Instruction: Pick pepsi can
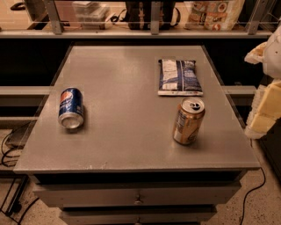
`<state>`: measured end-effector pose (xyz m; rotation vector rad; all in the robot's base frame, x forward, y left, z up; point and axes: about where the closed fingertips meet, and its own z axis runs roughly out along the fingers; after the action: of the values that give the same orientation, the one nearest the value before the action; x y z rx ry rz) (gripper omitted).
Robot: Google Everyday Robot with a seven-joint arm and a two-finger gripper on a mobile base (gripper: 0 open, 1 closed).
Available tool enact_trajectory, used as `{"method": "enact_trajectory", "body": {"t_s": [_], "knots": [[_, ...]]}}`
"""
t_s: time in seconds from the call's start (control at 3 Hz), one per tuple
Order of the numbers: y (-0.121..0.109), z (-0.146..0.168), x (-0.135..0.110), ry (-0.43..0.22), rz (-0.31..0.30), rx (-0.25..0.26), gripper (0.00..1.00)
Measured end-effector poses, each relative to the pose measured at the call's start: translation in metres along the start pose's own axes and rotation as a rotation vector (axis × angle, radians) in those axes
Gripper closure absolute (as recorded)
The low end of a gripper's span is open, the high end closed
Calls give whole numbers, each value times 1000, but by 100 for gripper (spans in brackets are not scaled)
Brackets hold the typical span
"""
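Note:
The pepsi can [70, 107] is blue with a round red-white-blue logo. It lies on its side near the left edge of the grey table [127, 132], with one silver end facing the camera. My gripper [267, 103] shows as cream-coloured parts at the right edge of the view. It is off the table's right side, far from the pepsi can, with nothing visibly held.
A gold can [188, 121] stands upright at the right front of the table. A flat blue-white chip bag [179, 77] lies behind it. A shelf with bags and boxes [215, 13] runs along the back. Drawers [138, 198] sit under the tabletop, and cables lie on the floor.

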<state>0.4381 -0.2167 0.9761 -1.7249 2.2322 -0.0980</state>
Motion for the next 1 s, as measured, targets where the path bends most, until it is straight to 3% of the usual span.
{"method": "enact_trajectory", "body": {"t_s": [0.67,1.0], "knots": [[-2,-1,-8,-29,-15,7,0],[-5,3,-29,-119,-61,8,0]]}}
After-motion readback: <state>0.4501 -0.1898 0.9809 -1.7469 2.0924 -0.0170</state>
